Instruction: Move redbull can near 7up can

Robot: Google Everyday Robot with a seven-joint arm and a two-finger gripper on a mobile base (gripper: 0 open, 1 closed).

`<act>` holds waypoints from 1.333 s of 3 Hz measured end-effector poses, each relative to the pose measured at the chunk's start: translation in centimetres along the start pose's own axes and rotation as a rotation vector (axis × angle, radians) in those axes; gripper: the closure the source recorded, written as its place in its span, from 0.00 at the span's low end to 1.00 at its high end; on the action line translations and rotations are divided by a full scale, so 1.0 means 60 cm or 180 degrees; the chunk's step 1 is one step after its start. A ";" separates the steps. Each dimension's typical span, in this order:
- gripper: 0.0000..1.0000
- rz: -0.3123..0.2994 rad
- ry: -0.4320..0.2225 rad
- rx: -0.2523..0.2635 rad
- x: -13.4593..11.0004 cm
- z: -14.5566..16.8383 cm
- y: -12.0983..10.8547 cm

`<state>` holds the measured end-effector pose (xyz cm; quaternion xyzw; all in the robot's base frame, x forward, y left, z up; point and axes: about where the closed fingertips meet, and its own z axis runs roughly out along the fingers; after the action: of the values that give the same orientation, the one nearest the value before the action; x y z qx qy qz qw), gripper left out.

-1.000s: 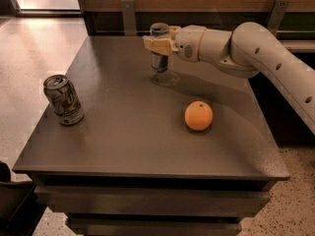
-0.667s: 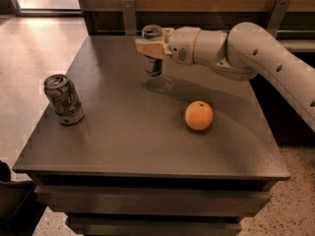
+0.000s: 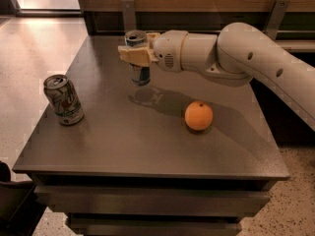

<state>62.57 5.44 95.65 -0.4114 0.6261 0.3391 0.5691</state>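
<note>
The redbull can [image 3: 140, 74], slim and blue-and-silver with a silver top, is held upright in my gripper [image 3: 134, 53], lifted above the table's far middle; its shadow lies on the tabletop below. The gripper's tan fingers [image 3: 133, 56] are shut around the can's upper part. The 7up can [image 3: 63, 100], stout and silver-white with green and red markings and a dent, stands upright at the table's left side, well to the left and nearer the camera than the held can.
An orange [image 3: 199, 115] sits on the dark grey table [image 3: 147, 151] right of centre. My arm [image 3: 256, 63] reaches in from the right above it. A wooden wall with metal brackets runs behind the table.
The gripper has carried the redbull can to the left. The 7up can and orange have not moved.
</note>
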 end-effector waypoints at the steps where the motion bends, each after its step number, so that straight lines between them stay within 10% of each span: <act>1: 1.00 -0.0024 -0.0054 -0.0004 0.003 0.006 0.049; 4: 1.00 -0.0050 -0.0007 0.0120 0.047 0.026 0.177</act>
<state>53.62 11.06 92.21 -0.4050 0.6285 0.3233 0.5801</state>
